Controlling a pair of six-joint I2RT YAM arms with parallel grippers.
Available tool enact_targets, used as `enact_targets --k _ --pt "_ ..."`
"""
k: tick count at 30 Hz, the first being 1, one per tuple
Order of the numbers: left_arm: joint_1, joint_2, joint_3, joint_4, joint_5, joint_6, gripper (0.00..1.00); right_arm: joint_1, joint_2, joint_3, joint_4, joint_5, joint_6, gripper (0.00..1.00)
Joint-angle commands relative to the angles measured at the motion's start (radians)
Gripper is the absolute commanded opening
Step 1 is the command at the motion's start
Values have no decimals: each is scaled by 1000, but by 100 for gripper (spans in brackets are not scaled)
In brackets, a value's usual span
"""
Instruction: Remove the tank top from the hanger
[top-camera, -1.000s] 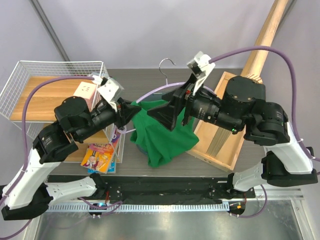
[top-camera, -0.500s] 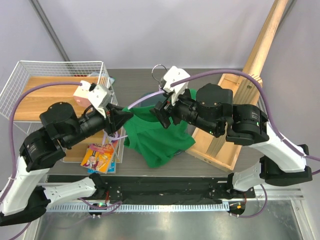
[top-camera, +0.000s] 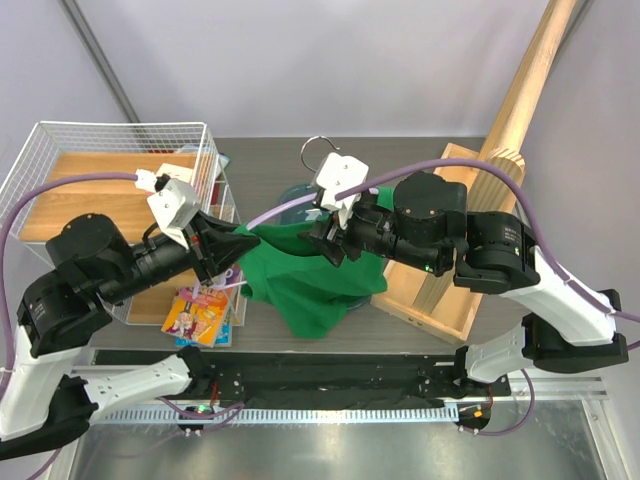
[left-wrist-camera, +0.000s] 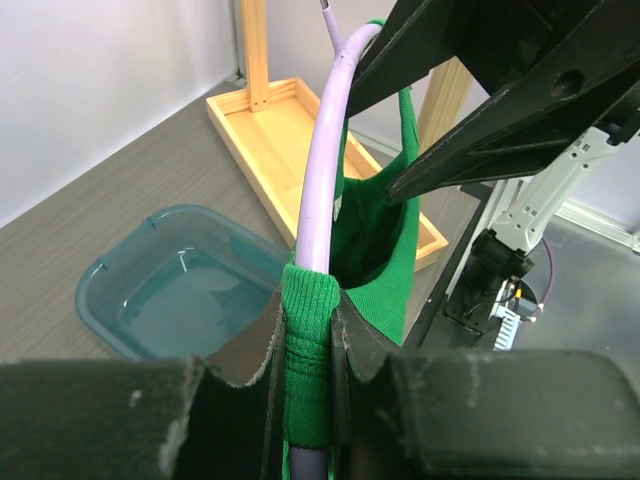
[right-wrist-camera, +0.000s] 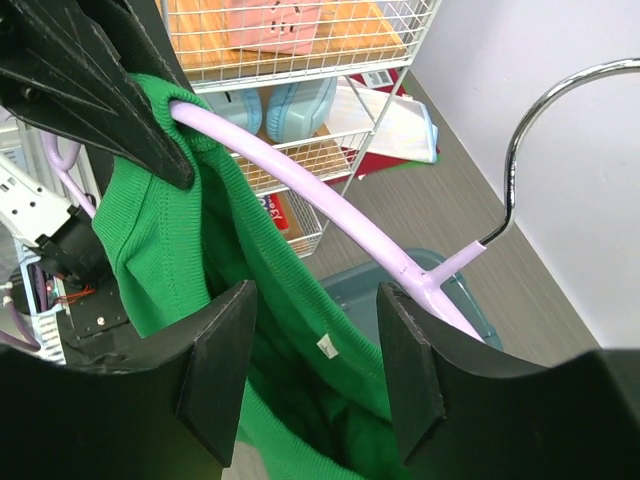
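Note:
The bright green tank top (top-camera: 310, 285) hangs from the lilac hanger (top-camera: 285, 208), held above the table with its silver hook (top-camera: 318, 148) pointing away. My left gripper (top-camera: 240, 243) is shut on the hanger's left end. In the left wrist view its jaws clamp the green strap (left-wrist-camera: 308, 330) wrapped over the lilac arm (left-wrist-camera: 322, 180). My right gripper (top-camera: 325, 240) is at the hanger's middle and stands open. In the right wrist view its fingers (right-wrist-camera: 218, 370) straddle the green neckline and white tag (right-wrist-camera: 325, 346), just below the hanger (right-wrist-camera: 330, 215).
A white wire basket (top-camera: 60, 140) with wooden shelves stands at the left, a colourful packet (top-camera: 195, 315) beside it. A teal tub (left-wrist-camera: 170, 300) sits on the table under the hanger. A wooden tray with an upright post (top-camera: 450, 270) stands at the right.
My right gripper has come down over the tank top's neckline, its jaws narrowing. My left arm has drawn the hanger and garment leftward, still clamped.

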Motion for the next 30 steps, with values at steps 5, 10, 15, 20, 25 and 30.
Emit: enact_targets --k 5,10,15,20,25,30 --pt "0 -19 61 81 86 -17 0 2 1 29 97 18 -71 46" --pt "0 -35 54 92 70 -19 0 3 -12 16 100 50 -116 47" --pt "-2 -32 64 66 28 -20 0 2 -42 -4 115 47 -174 47" --pt "0 -50 48 72 53 -34 0 2 -104 -147 255 42 -278 44" --pt "0 -65 49 72 66 -40 0 2 -176 -257 396 59 -352 41" --pt "0 -53 55 74 83 -46 0 2 -154 -234 398 -7 -338 37"
